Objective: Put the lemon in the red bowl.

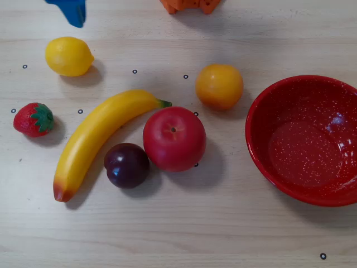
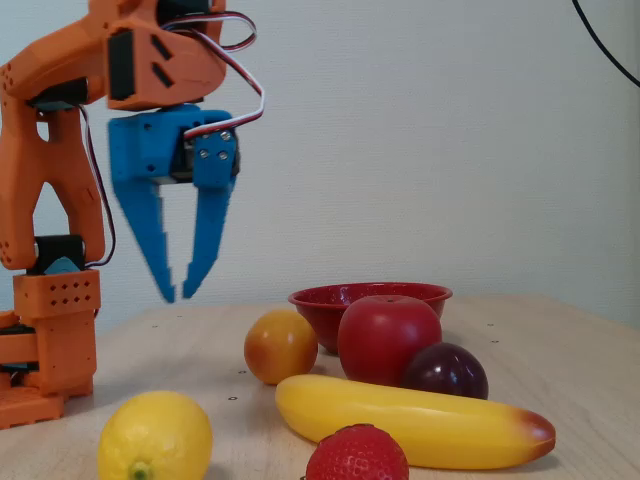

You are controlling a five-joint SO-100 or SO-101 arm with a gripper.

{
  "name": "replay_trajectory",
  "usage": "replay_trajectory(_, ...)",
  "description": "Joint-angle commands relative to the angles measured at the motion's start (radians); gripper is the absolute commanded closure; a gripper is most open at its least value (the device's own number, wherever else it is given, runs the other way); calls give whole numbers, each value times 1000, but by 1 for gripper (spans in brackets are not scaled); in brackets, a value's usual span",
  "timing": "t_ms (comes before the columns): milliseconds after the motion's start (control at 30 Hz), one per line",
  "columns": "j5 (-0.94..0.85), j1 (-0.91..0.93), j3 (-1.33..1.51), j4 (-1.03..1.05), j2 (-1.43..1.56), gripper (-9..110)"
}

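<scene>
your gripper (image 2: pixel 178 292) hangs in the air with its blue fingers pointing down and a narrow gap between the tips, holding nothing. in the overhead view only one blue tip (image 1: pixel 71 11) pokes in at the top edge.

nearest to it is the lemon (image 1: pixel 68 56), which sits on the table (image 1: pixel 184 234) just below that tip in the overhead view, apart from it and untouched. in the fixed view the lemon (image 2: pixel 155 437) lies low in the foreground, below the fingers and well under them.

further out from the gripper you have the strawberry (image 1: pixel 34 119) at the left edge of the overhead view, then the banana (image 1: pixel 95 137) running diagonally, its green tip up against the red apple (image 1: pixel 174 138). a dark plum (image 1: pixel 126 164) sits tucked between the banana and the apple, touching or nearly touching both. the rounder orange fruit (image 1: pixel 219 86) stands alone above and to the right of the apple.

farthest from your gripper is the red bowl (image 1: pixel 262 156), at the right side of the overhead view, cut off by the frame edge, its speckled inside bare. in the fixed view the bowl (image 2: pixel 315 298) shows behind the apple.
</scene>
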Motion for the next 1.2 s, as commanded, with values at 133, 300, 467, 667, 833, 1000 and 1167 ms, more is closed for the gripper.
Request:
replay_trajectory(133, 213, -126, -91, 18, -2, 98)
replay_trajectory(300, 288, -186, -112, 29, -37, 92)
replay_trajectory(467, 342, -233, -127, 29, -64, 85)
replay_trajectory(667, 374, -278, -146, 18, -103, 68)
replay_trajectory(833, 371, -295, -146, -15, -132, 54)
replay_trajectory(1000, 379, -304, -126, -35, -150, 47)
replay_trajectory(1167, 370, -308, -71, -107, -155, 40)
